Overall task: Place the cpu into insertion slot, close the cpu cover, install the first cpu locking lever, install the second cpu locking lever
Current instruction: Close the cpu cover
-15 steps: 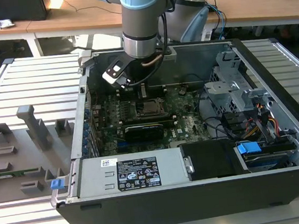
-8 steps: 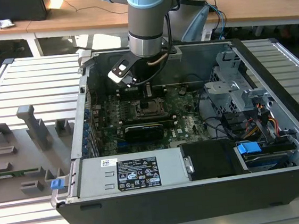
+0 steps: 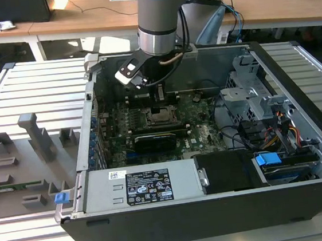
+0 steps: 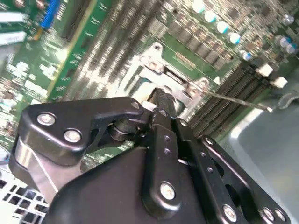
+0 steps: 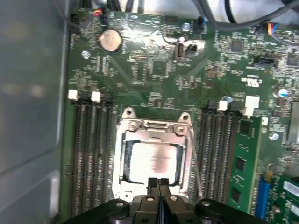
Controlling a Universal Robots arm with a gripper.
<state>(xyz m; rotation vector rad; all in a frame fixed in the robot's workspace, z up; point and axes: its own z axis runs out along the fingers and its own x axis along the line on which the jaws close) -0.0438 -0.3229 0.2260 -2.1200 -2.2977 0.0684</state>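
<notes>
I find the gripper (image 5: 158, 183) pressed together, empty, tips at the edge of the cover (image 5: 156, 134), chip (image 5: 154, 163) seated just ahead

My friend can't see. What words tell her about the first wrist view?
A silver cpu lies inside the square metal cpu cover on a green motherboard. The gripper's shut black fingers sit at one edge of the cover.

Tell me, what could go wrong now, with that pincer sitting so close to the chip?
The pincer, tips shut, sits at the edge of the cpu cover, right by the cpu; a slightly off push might scrape the chip or bend the thin frame. A thin locking lever sticks out free beside the cover, so the cover may be unclamped and could lift, or the pincer might snag the lever.
</notes>
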